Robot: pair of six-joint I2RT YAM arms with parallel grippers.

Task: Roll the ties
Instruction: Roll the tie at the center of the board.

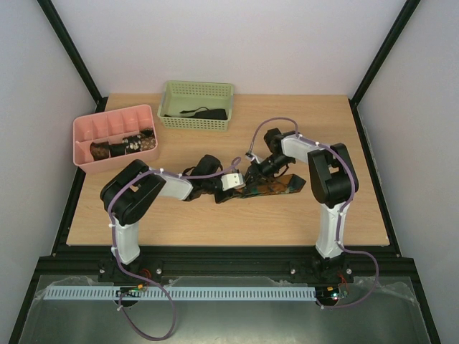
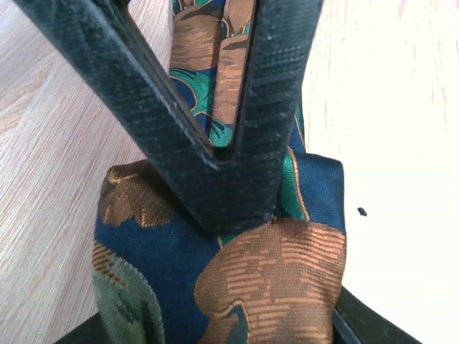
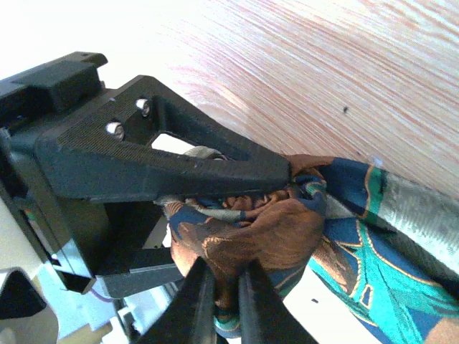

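Far left: pink tray [image 1: 107, 165], divided into slots. Rolled ties [image 1: 123, 147] sit in its near compartments. Judged to be the drop-off for finished coils.

Back, centre-left: green basket [image 1: 193, 120] holding a dark strip [image 1: 204, 113]. Likely a tie waiting its turn, but too small to be sure.

Centre: left claw [image 2: 228, 183] spread wide across the patterned tie [image 2: 272, 279], which is navy with copper and green leaves. Its fingers straddle the rolled end low over the counter [image 1: 215, 222]. Judged to be the anchor, pinning the started roll so it cannot spring open.

Just right of it, at the same bunch: right claw [image 3: 222, 287], clamped tight on a brown fold of that tie. Judged to be the working grip, placed to tuck the next turn. The two claws almost meet over the bunch.

The rest of the tie trails rightward, flat on the counter and unrolled. Roll barely begun.

Surface: pale wood grain, matte. Fabric should slide on it easily, so the anchor matters.

Room: plain white walls [image 1: 251, 43] on three sides, with black frame posts [image 1: 72, 50] rising at the back corners.
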